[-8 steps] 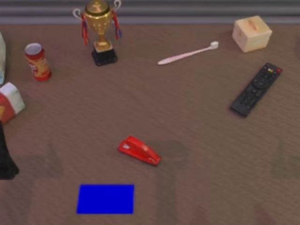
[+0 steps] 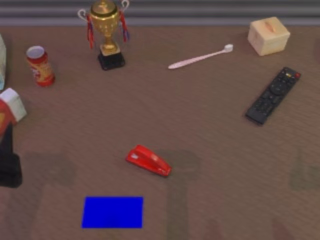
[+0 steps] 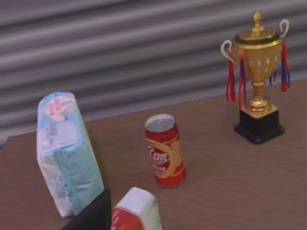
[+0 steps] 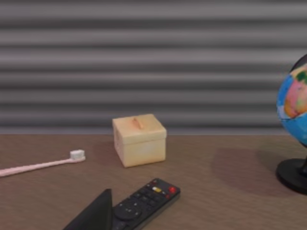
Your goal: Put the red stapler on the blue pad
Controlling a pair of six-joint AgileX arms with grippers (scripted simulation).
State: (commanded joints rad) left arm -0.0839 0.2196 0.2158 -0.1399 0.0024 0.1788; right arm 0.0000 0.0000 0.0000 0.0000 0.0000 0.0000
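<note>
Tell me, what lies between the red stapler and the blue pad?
Nothing: in the top view only bare brown table separates the red stapler from the blue pad.

The red can (image 3: 164, 150) is displaying a cream script logo; its lettering is not clearly readable. No other text is showing.

A brown wood-grain worktop (image 2: 210, 130) fills the top view. Along its far edge runs a grey wall (image 4: 153, 62) of horizontal ribbed slats. Soft, even light throws faint blurred shadows on the wood.
</note>
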